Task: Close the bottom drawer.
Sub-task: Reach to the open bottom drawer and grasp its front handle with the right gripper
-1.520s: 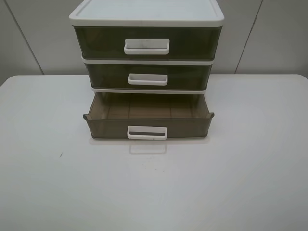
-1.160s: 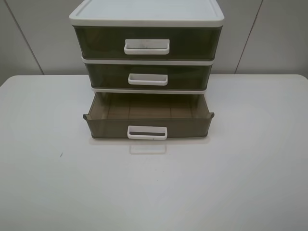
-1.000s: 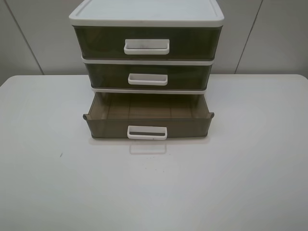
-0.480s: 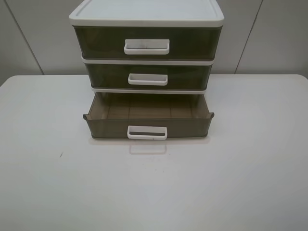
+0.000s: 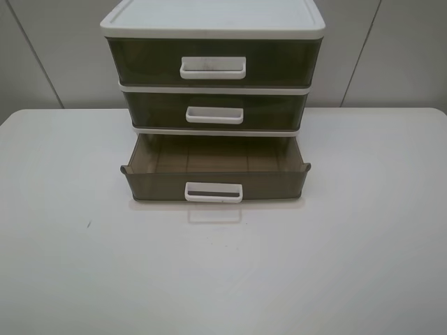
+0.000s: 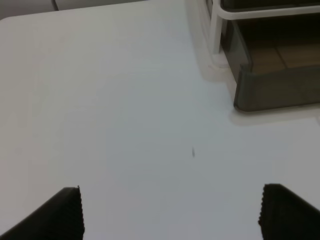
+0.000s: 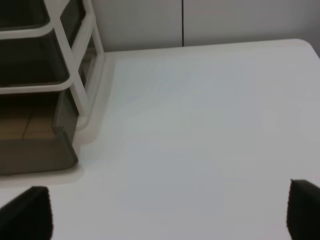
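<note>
The bottom drawer [image 5: 215, 183] is smoky-brown translucent plastic with a white loop handle [image 5: 214, 192]. It is pulled out from the white-framed three-drawer unit [image 5: 213, 21] and looks empty. Its corner shows in the left wrist view [image 6: 275, 90] and in the right wrist view [image 7: 35, 152]. No arm or gripper shows in the exterior high view. My left gripper [image 6: 170, 215] is open over bare table, short of the drawer's left corner. My right gripper [image 7: 170, 215] is open over bare table, short of the drawer's right corner.
The middle drawer [image 5: 215, 110] and top drawer [image 5: 213, 64] are pushed in. The unit stands at the back middle of a white table [image 5: 223, 265] before a grey panelled wall. A small dark speck [image 5: 89, 225] lies on the table's left.
</note>
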